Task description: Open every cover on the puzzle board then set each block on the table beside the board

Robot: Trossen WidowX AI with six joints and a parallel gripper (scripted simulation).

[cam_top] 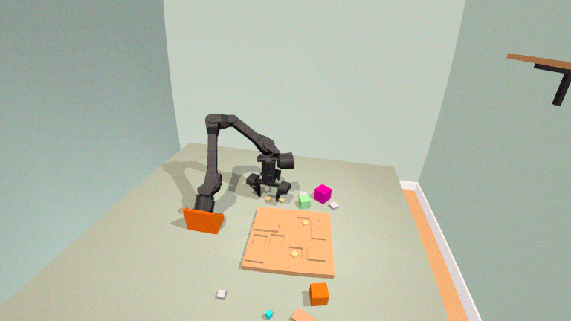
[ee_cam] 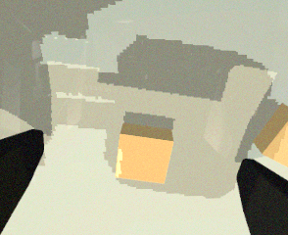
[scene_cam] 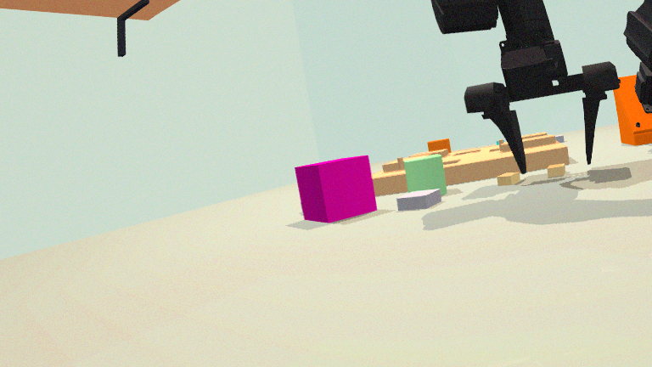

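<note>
My gripper is open just behind the puzzle board. A small tan block rests on the table between the spread fingers, touching neither. A second tan block lies on the table beside it, outside the fingers. On the board, one yellow block sits in the back well and another yellow block in the front well. Two wells at the left look empty. Flat covers lie beside the wells, all uncovered.
A green cube, a magenta cube and small pale blocks stand behind the board. An orange cube, a cyan cube, a flat orange piece and a pale block lie in front.
</note>
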